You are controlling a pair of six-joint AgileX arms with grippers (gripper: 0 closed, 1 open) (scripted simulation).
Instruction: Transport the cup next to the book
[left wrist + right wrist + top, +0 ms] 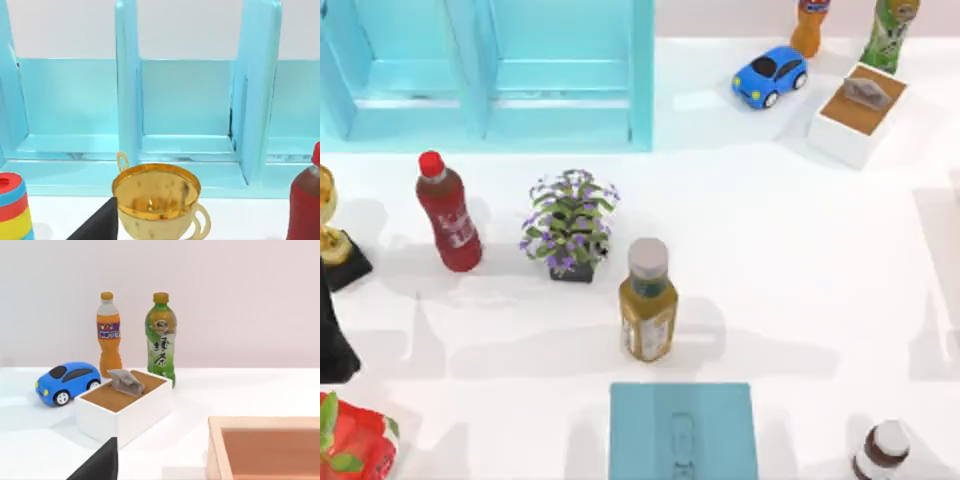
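Note:
The cup is a golden trophy cup with two handles on a black base, standing at the table's far left edge. In the left wrist view the cup is close in front of the teal shelf, with a dark part of my left gripper just beside it, apart from it. My left arm shows as a black shape at the left edge, just nearer than the cup. The book is a flat teal slab lying at the front centre. A dark part of my right gripper hangs above the right side of the table.
Between cup and book stand a red bottle, a potted plant and a yellow-brown bottle. A teal shelf fills the back left. At the back right are a blue car and a white box. A dark bottle stands right of the book.

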